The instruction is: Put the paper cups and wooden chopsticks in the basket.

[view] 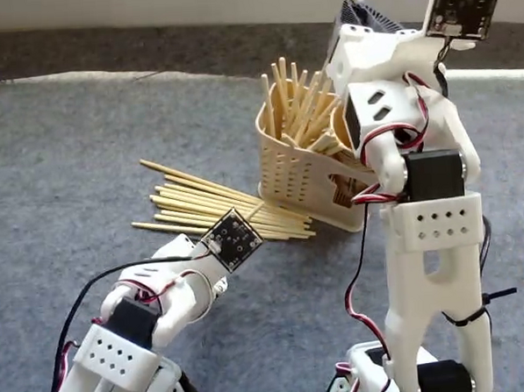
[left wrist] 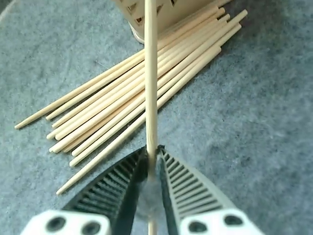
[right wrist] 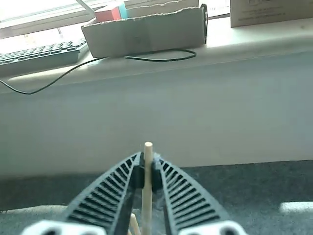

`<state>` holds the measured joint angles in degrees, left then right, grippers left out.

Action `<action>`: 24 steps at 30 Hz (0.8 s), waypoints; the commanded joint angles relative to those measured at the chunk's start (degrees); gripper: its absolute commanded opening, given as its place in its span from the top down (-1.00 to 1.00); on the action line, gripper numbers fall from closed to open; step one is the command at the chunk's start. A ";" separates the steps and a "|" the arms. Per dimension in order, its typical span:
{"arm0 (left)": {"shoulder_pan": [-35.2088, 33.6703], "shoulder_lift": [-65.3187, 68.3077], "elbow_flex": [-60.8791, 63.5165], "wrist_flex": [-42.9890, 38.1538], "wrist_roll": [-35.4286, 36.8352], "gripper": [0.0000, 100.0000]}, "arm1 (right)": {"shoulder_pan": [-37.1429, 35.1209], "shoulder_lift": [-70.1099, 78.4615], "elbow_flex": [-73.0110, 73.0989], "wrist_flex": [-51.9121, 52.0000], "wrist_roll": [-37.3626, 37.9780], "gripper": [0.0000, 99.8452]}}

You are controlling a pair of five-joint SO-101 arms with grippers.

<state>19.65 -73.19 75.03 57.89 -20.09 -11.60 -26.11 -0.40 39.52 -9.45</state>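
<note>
left gripper (left wrist: 152, 149) clamped on 1 chopstick (left wrist: 151, 73) | right gripper (right wrist: 146, 157) clamped on second chopstick (right wrist: 146, 196), lower end cut off | basket (view: 296, 172) right side hidden behind right arm (view: 430, 222)

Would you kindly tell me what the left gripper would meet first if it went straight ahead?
Likely the pile of chopsticks lying on the mat, with the basket just beyond. The left gripper is shut on one chopstick, whose far end may reach the basket first; depth is unclear.
</note>
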 commanded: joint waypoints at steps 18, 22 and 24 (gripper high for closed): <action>-5.85 -8.04 2.15 -0.62 0.18 0.99 | -4.00 -13.05 1.10 13.41 1.05 0.99; -5.93 -8.04 1.98 -0.62 0.18 0.99 | -4.00 -18.15 7.25 17.80 1.05 0.99; -6.02 -8.04 1.71 -0.62 0.26 0.99 | -4.00 -20.79 11.74 18.77 1.05 0.99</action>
<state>14.37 -80.57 77.67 57.89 -20.09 -15.30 -42.46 7.52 56.92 -9.19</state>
